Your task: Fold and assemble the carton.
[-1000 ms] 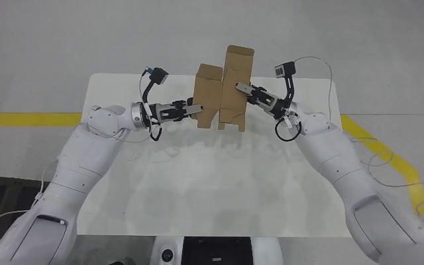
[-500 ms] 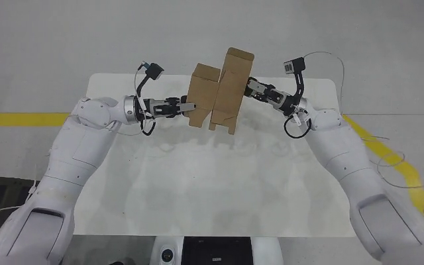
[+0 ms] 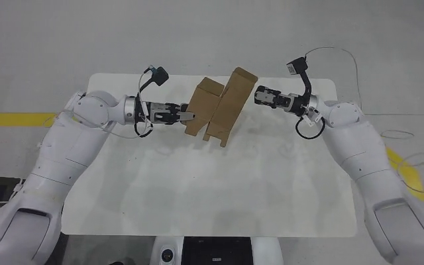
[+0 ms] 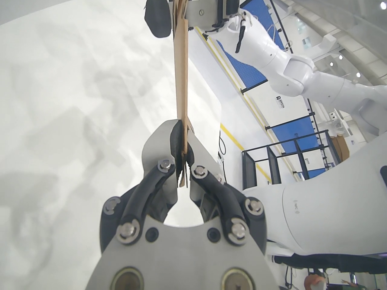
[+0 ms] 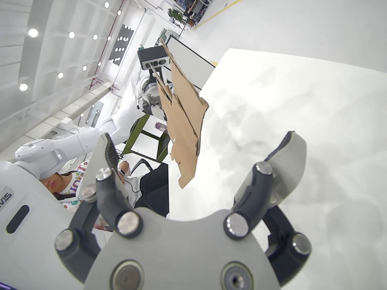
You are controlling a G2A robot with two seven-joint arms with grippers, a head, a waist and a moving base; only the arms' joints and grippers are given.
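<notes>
while the left pincer (image 4: 182,140) clamps the carton (image 3: 218,109) by one edge, the wide-open right pincer (image 3: 258,96) should take the far panel squarely and pull gently.

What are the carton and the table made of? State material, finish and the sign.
Carton: apparently plain brown cardboard, matte; thin flat edge in the left wrist view, cut flaps. Table: smooth white top, faintly mottled grey; laminate or painted board, cannot tell which.
</notes>
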